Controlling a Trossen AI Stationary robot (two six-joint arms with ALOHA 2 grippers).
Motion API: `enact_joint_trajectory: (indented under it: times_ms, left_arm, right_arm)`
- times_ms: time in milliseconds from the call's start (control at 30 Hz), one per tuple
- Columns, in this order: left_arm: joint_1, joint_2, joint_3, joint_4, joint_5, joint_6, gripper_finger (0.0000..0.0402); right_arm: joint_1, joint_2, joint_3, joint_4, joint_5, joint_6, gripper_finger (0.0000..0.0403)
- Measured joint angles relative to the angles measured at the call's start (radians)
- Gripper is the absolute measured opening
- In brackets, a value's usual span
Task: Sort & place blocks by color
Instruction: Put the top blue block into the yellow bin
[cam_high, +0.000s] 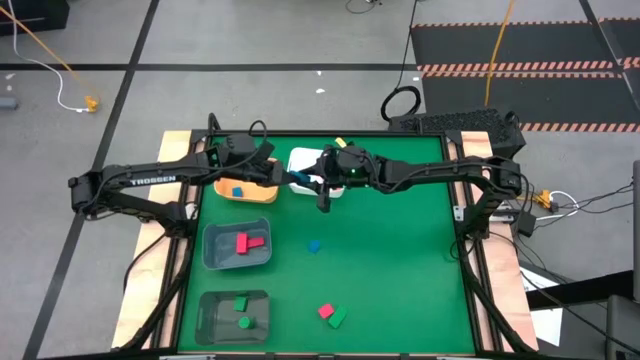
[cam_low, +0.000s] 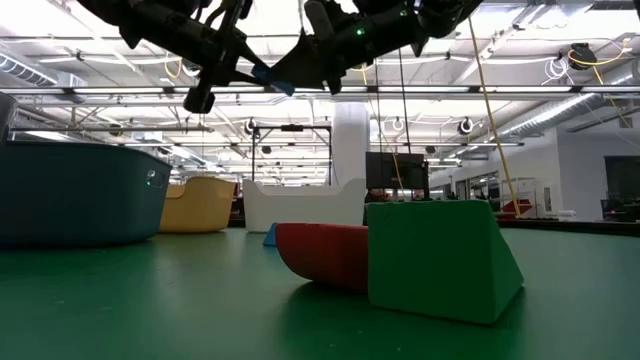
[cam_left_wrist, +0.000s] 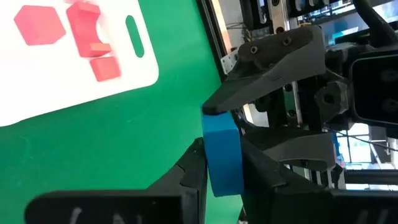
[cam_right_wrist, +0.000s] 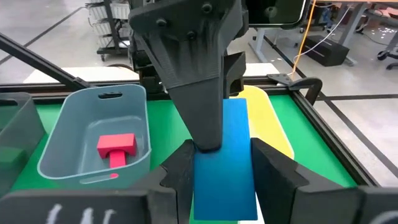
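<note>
A blue bar block (cam_high: 297, 181) hangs in the air between my two grippers, over the gap between the orange bin (cam_high: 245, 190) and the white bin (cam_high: 310, 163). My left gripper (cam_left_wrist: 222, 169) reaches it from the table's left and my right gripper (cam_right_wrist: 224, 169) from the right; both are shut on it. The low view shows the blue block (cam_low: 273, 79) high above the table. Loose on the green table lie a blue block (cam_high: 314, 245), a red block (cam_high: 326, 311) and a green block (cam_high: 338, 318). My left gripper pinches the blue bar by its broad faces (cam_left_wrist: 219, 140) between its two fingers, coming about level from the table's left. The bar is lifted clear of the table. My right gripper pinches the same bar by its narrow sides (cam_right_wrist: 245, 146), coming from the table's right, with one left finger (cam_right_wrist: 199, 93) lying on the broad face in front of it.
The orange bin holds one blue block (cam_high: 237, 191). The white bin holds pink blocks (cam_left_wrist: 87, 31). A grey bin (cam_high: 238, 247) holds red blocks; another grey bin (cam_high: 235, 312) near the front edge holds green ones. The table's right half is bare green mat (cam_high: 400, 260).
</note>
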Motion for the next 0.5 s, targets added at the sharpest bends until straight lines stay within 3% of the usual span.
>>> enact_joint_trajectory:
  times_ms: [200,500]
  left_arm:
    - [0.000,0.000,0.000,0.002,0.001,0.007,0.0061]
    - [0.013,0.001,0.000,-0.012,0.010,0.051,0.0058]
  right_arm:
    - [0.000,0.000,0.000,-0.005,-0.008,-0.018,0.0124]
    - [-0.017,-0.063,0.000,-0.168,-0.097,-0.009,0.0184]
